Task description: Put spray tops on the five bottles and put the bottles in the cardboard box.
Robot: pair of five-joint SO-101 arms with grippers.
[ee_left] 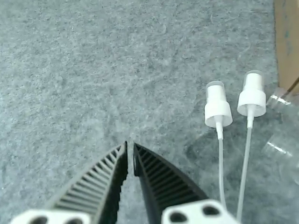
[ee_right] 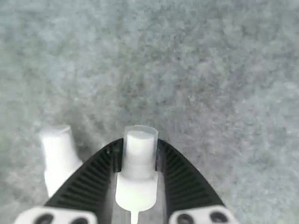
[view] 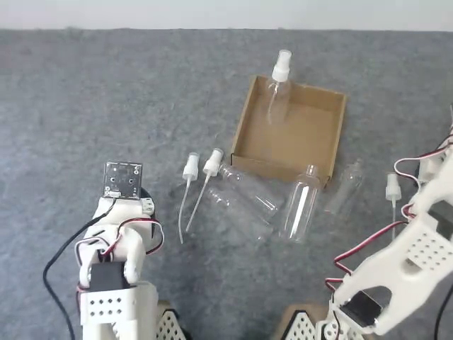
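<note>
The box [view: 297, 134] lies on the table [view: 106, 92], right of the middle and toward the far side. 1 capped bottle [view: 278, 91] is in its far left corner. 3 bottles [view: 301, 203] lie just before the box's near wall. A 5th bottle [view: 345, 185] lies beside its near right corner. 2 spray tops [view: 190, 168] lie side by side, left of those bottles. Farther right, a spray top [ee_right: 135, 186] sits between the right gripper's [ee_right: 138, 144] fingers, with another top [ee_right: 58, 151] just beside it.
</note>
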